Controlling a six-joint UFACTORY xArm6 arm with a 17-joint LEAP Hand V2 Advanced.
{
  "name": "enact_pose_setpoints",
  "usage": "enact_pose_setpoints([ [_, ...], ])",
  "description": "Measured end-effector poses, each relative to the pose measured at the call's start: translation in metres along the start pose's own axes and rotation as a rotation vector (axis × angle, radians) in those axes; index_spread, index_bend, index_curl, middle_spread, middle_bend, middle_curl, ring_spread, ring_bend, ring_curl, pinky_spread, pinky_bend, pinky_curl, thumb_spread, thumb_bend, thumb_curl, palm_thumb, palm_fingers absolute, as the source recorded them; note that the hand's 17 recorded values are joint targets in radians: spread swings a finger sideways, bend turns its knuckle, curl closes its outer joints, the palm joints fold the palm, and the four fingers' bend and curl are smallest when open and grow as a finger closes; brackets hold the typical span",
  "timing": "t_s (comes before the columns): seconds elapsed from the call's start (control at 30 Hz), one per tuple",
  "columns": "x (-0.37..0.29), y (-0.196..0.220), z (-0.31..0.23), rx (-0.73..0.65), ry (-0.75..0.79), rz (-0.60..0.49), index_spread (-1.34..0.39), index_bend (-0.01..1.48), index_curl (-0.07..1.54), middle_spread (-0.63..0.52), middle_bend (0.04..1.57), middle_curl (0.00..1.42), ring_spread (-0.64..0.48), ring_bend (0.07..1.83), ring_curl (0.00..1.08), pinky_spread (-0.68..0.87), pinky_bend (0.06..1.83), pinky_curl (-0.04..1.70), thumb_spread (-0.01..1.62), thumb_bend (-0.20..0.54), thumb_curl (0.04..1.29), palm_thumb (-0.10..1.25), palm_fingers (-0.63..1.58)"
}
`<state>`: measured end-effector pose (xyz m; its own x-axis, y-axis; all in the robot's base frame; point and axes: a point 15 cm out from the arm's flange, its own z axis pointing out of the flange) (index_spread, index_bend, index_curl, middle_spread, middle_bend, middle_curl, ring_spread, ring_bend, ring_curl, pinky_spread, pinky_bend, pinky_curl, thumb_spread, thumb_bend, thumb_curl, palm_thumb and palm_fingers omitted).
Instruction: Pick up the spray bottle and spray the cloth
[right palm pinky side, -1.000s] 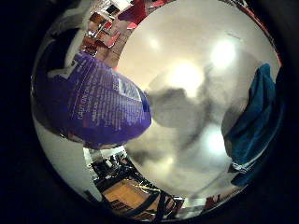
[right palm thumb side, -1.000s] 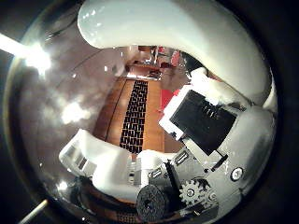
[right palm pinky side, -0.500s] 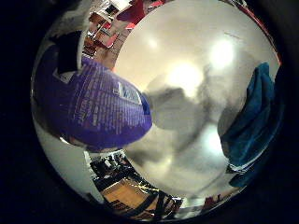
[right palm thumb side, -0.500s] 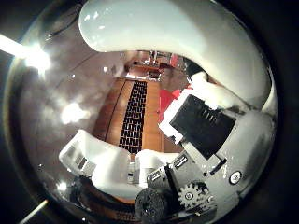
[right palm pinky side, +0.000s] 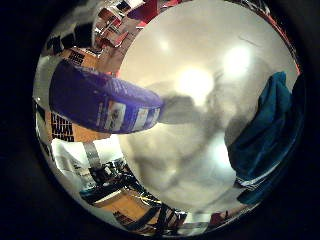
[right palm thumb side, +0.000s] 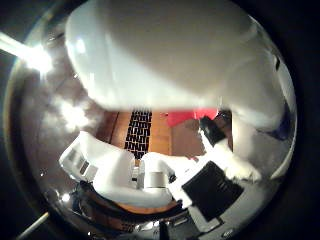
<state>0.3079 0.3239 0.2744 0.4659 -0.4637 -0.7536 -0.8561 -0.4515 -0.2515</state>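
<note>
The spray bottle (right palm pinky side: 105, 100) has a purple-blue body with a printed label. In the right little finger side palm view it rests on the glossy white round table (right palm pinky side: 200, 60) and casts a grey shadow beside it. The teal cloth (right palm pinky side: 268, 130) lies crumpled on the same table, away from the bottle. In the right thumb side palm view my hand (right palm thumb side: 160, 175) shows as white and black parts. A large white rounded part (right palm thumb side: 170, 55) fills much of that view, close to the palm. I cannot tell whether it belongs to the hand or to the bottle.
Beyond the table's edge there are chairs and red furniture (right palm pinky side: 110, 30). A wooden floor with a dark grid mat (right palm thumb side: 138, 130) shows in the thumb side view. Bright lamp reflections (right palm pinky side: 195, 80) lie on the table top.
Both views have shifted, so the hand has moved. The bottle now fills less of the little finger side view. The white rounded part fills much more of the thumb side view.
</note>
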Motion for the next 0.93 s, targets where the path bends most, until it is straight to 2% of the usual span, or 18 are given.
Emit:
enact_pose_setpoints([
  [0.17, 0.0, -0.003, -0.009, 0.021, 0.01, -0.005, -0.26, 0.32, 0.56, -0.02, 0.59, 0.48, -0.03, 0.77, 0.44, 0.21, 0.55, 0.73, 1.05, -0.024, 0.56, 0.76, 0.04],
  [0.3, 0.001, -0.006, -0.017, 0.038, 0.015, -0.004, -0.24, 0.27, 0.5, 0.02, 0.5, 0.44, 0.03, 0.67, 0.39, 0.33, 0.48, 0.63, 1.05, -0.022, 0.53, 0.76, 0.1],
  [0.53, 0.004, -0.008, -0.036, 0.059, 0.053, -0.024, -0.22, 0.19, 0.45, 0.04, 0.38, 0.4, 0.08, 0.55, 0.34, 0.38, 0.4, 0.51, 1.05, -0.024, 0.5, 0.75, 0.17],
  [0.93, -0.024, -0.006, -0.091, 0.136, 0.107, -0.085, -0.21, 0.17, 0.38, 0.06, 0.31, 0.39, 0.11, 0.48, 0.31, 0.39, 0.37, 0.41, 1.05, -0.022, 0.47, 0.74, 0.23],
])
